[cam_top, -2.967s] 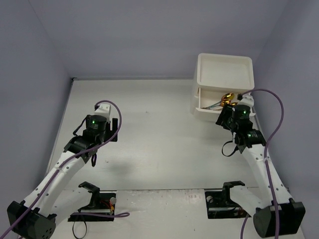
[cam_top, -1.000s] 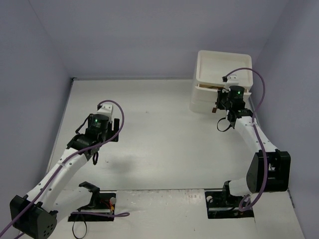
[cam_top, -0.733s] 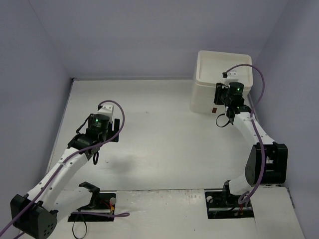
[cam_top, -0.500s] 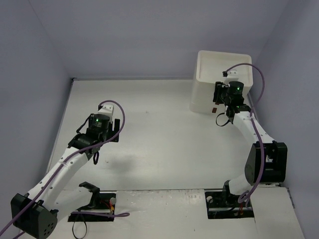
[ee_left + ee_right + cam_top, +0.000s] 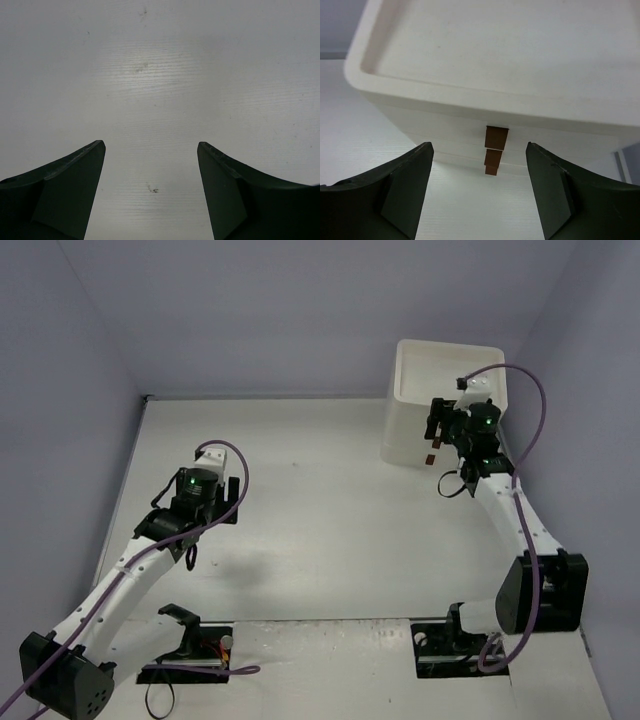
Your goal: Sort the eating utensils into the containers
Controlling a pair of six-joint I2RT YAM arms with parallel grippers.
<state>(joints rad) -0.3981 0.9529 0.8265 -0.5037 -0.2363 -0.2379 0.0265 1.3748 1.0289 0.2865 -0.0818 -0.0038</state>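
On the white table [image 5: 300, 530], the closed drawers [image 5: 451, 134] stand just beyond the spread right hand [image 5: 476, 147].

cabinet [image 5: 490, 60]: cream-white plastic, smooth, soft satin sheen
drawer handles [image 5: 496, 137]: brown, matt, flat finish
table [image 5: 160, 75]: white, matt, fine ribbed grain, a few dark scuffs
left gripper fingers [image 5: 65, 195]: dark plastic, smooth, matt
right gripper fingers [image 5: 402, 190]: same dark matt plastic
cables [image 5: 545, 410]: purple, smooth, slightly shiny
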